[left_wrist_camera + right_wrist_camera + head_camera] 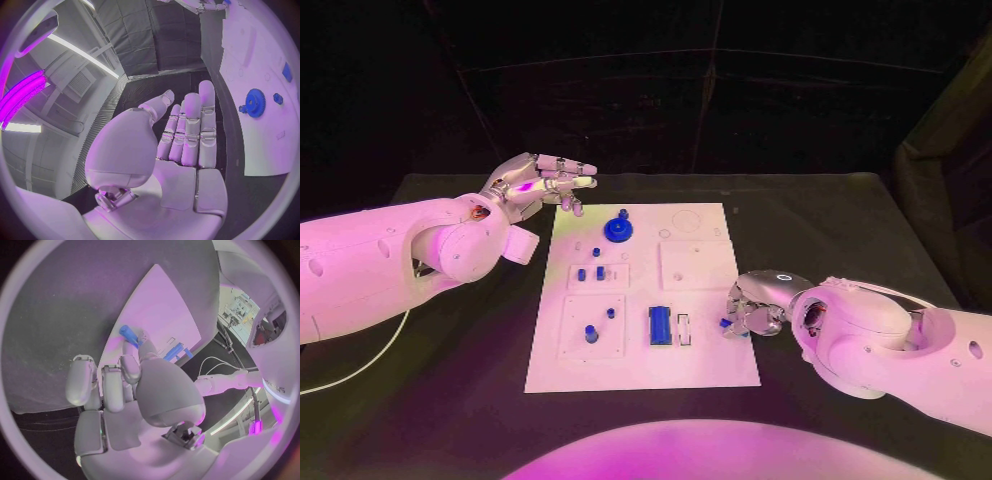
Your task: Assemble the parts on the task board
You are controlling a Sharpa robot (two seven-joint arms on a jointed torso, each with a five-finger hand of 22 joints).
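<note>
The white task board [711, 360] lies in the middle of the black table. On it stand a blue gear [619, 232], several small blue pegs [600, 272] and a long blue block [659, 326]. My left hand [538, 183] hovers above the board's far left corner, fingers stretched and close together, holding nothing. The left wrist view shows its bare palm [181, 145] beside the gear [254, 103]. My right hand [759, 305] sits at the board's right edge and pinches a small blue peg [727, 323]. In the right wrist view, the peg [128, 333] sticks out between thumb and finger over the board [162, 305].
A white cable [358, 370] runs across the table at the left, under my left arm. Black table surface surrounds the board on all sides, and dark curtains close off the back.
</note>
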